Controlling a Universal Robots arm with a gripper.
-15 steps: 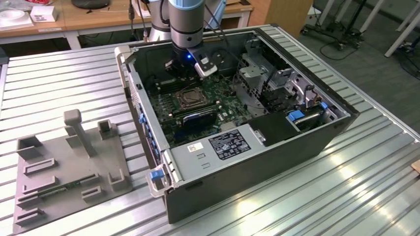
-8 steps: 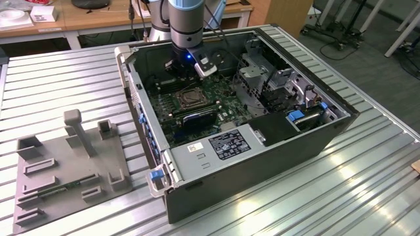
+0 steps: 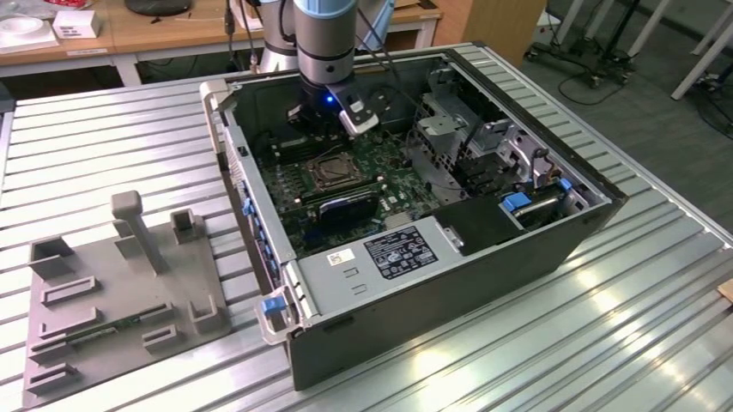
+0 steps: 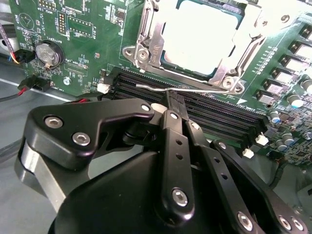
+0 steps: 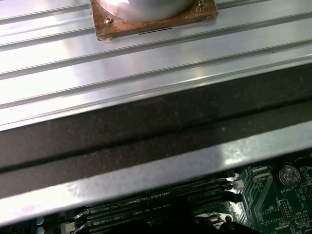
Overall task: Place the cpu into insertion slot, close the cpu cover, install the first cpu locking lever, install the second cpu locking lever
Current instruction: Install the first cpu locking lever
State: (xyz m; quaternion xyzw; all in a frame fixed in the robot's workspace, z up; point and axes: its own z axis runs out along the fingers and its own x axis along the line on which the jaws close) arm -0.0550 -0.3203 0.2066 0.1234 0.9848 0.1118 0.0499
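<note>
Exterior view: computer case, open, on slatted table; motherboard inside; my claw near insertion slot. Second wrist view: cpu cover flat on slot, cpu seated in its window; claw clenched, fingertips touching wire locking lever.

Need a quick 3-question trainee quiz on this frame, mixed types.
1. True or false: the cover is down over the cpu.
2. The gripper, at the lever, is: A) wide open B) shut on nothing C) holding the cpu
3. What colour is the motherboard?
Key: 1 true; 2 B; 3 green.
</note>
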